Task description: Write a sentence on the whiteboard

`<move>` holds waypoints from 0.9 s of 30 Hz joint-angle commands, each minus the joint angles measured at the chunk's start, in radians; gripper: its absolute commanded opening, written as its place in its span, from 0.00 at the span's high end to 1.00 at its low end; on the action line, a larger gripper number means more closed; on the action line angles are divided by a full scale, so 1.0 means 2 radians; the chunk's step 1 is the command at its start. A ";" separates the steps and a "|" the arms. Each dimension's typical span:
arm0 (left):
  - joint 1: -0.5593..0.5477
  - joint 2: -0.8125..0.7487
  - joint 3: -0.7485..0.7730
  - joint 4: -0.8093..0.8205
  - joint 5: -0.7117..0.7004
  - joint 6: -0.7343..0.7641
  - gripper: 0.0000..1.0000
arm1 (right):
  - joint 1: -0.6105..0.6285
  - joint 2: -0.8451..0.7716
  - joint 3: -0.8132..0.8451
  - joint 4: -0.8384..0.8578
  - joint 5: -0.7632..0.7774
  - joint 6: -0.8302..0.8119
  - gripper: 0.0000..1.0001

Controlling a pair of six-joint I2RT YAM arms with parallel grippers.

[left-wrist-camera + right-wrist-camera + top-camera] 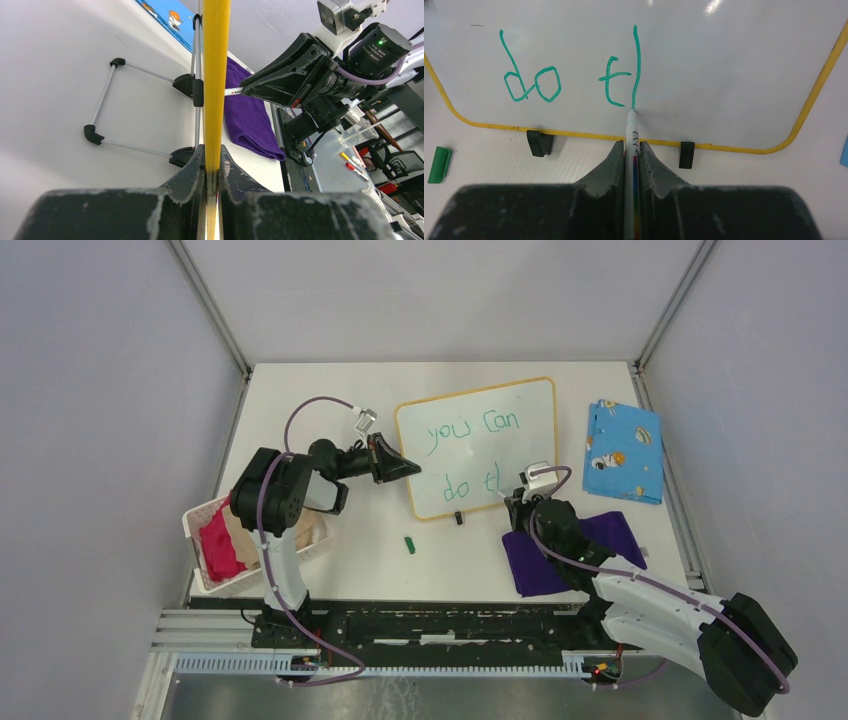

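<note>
Clamping whiteboard (520,440) edge, left fingers (190,172), right fingers (610,167) gripping marker (632,132), left wrist alone shows rear stand (107,95).

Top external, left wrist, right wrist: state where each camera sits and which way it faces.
Top external: above and behind, looking down on the whiteboard; both arms show.
Left wrist: on the left end effector, looking along the board's rim it clamps, toward the right end effector.
Right wrist: behind its own fingers, looking at the marker touching the green letters.
Shared: top and left wrist both show the purple cloth.
</note>
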State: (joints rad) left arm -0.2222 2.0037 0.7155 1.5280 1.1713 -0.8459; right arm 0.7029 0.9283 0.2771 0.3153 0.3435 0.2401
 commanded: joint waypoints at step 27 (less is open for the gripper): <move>-0.010 0.013 0.007 0.016 0.026 -0.002 0.98 | -0.007 0.033 0.086 -0.024 0.064 -0.024 1.00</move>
State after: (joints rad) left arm -0.2234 2.0041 0.7174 1.5276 1.1713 -0.8459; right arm 0.6979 0.9993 0.4236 0.2672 0.4232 0.2035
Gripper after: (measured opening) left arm 0.152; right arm 0.170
